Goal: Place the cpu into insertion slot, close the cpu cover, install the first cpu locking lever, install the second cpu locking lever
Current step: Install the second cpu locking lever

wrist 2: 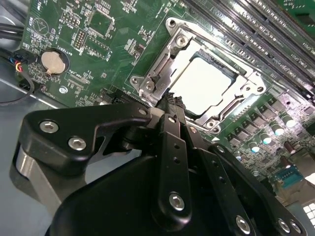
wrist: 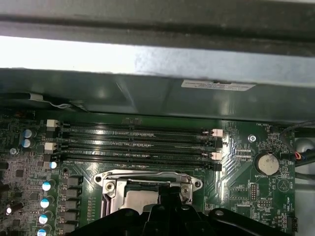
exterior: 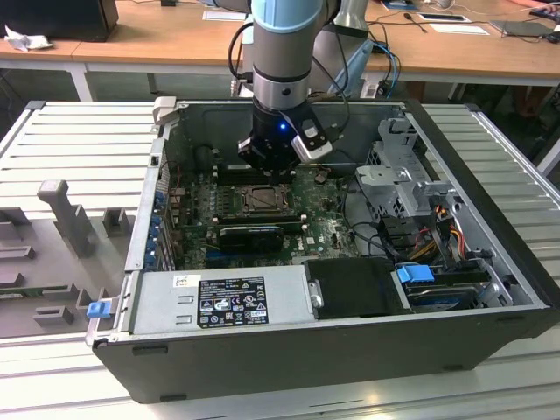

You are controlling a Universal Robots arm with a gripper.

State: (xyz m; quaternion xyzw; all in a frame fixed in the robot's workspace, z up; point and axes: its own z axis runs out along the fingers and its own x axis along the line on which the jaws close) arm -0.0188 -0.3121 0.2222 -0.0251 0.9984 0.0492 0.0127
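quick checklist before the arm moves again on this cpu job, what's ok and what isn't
1. Chip seated flat in the socket: ok.
2. Cover frame down over the chip: ok, it lies flat around it in the second wrist view.
3. Locking levers latched: cannot tell.
4. Pincer position: ok, its tip sits at the socket's edge.
5. Pincer holding anything: cannot tell.
6. Memory slots beside the socket free of the arm: ok.

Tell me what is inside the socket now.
The cpu lies in the socket, its pale face showing through the cover window. The gripper hides the near edge.
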